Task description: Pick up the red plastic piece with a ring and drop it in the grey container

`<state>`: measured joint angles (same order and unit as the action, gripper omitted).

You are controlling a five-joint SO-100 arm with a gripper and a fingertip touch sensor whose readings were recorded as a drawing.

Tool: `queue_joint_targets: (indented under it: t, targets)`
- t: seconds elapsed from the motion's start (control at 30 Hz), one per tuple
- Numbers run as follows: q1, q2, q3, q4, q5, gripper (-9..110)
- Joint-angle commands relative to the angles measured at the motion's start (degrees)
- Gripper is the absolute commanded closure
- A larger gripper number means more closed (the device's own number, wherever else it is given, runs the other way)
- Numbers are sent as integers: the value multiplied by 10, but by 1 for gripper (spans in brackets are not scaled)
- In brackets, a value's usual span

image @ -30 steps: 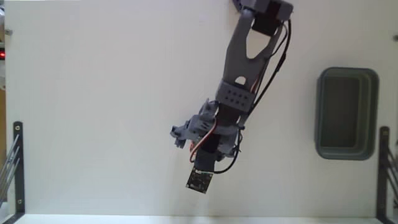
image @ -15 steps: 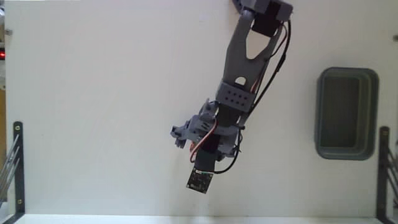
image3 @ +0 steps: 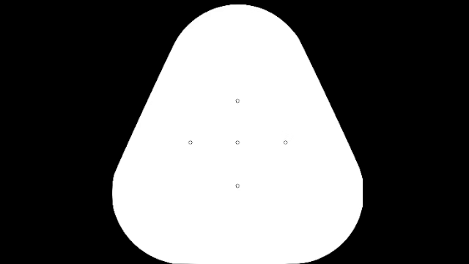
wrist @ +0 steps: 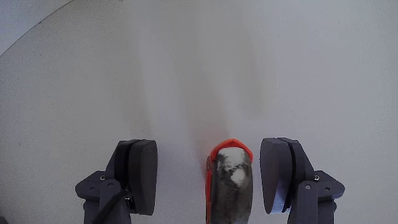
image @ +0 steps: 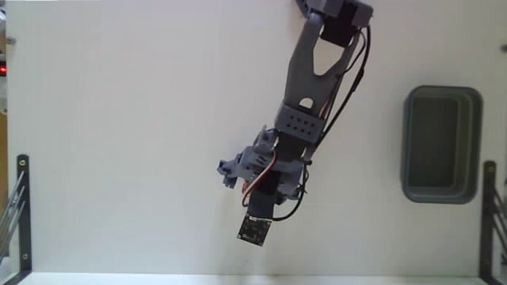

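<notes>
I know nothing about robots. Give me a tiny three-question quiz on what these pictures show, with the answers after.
1. True or false: in the wrist view, the gripper has closed tight on the red plastic piece.
2. In the fixed view, the grey container sits: A) right of the arm, B) left of the arm, C) under the arm.
3. Fill in: in the wrist view the red piece lies closer to the ___ finger as the picture shows it.

Key
1. False. The fingers stand apart with the piece between them, a gap on each side.
2. A.
3. Right finger; the left finger is farther off.
</notes>
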<state>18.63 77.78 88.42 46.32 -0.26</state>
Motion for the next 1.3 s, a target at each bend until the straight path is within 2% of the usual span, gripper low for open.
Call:
queue_joint_targets:
  t: [0.0, 0.7, 1.27]
  targets:
    - [7, 19, 5, -11, 3, -9]
    - [7, 17, 13, -21, 3, -9]
    - [7, 17, 13, -21, 3, -4]
